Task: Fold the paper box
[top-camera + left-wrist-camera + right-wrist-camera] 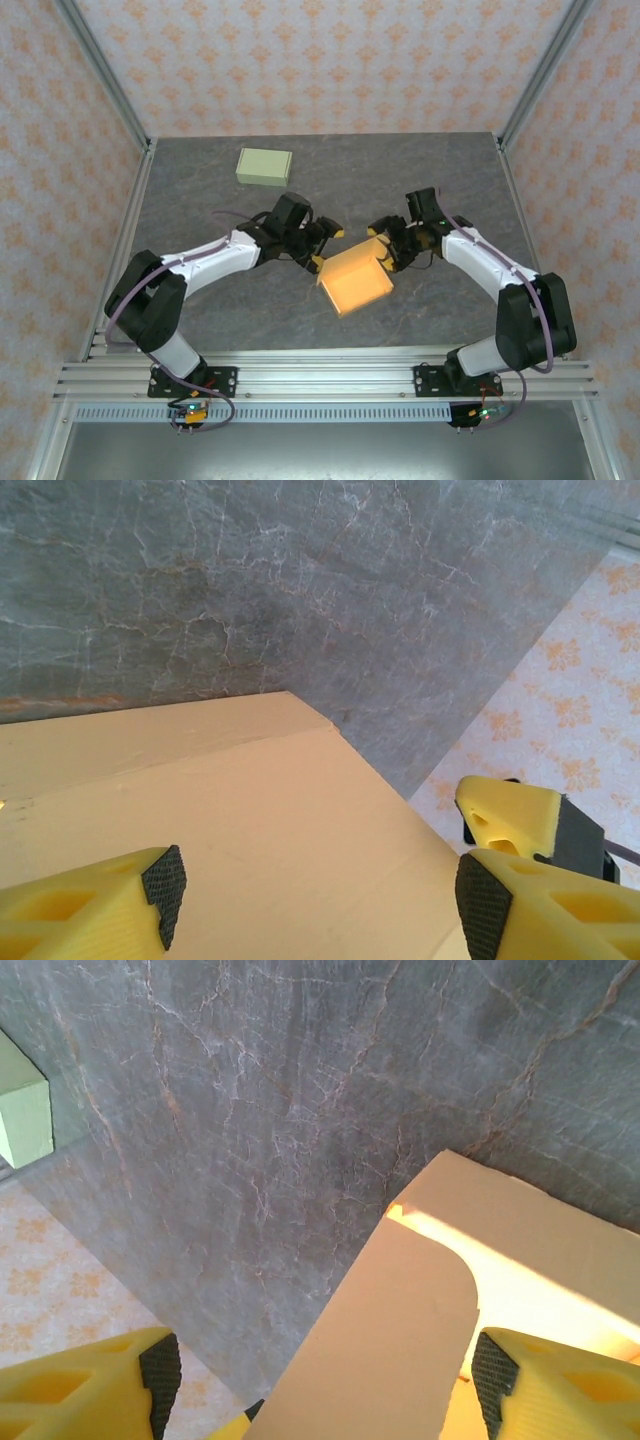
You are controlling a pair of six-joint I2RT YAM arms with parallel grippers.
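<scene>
An orange-yellow paper box rests on the grey table between my two arms, partly folded. My left gripper sits at its upper left edge, open, with the flat box panel lying between its fingers. My right gripper is at the upper right corner, open, and a rounded flap of the box stands between its pads, close to the right one. The box interior glows bright beyond the flap.
A pale green closed box lies at the back left of the table, and its corner appears in the right wrist view. Metal frame posts and patterned walls bound the table.
</scene>
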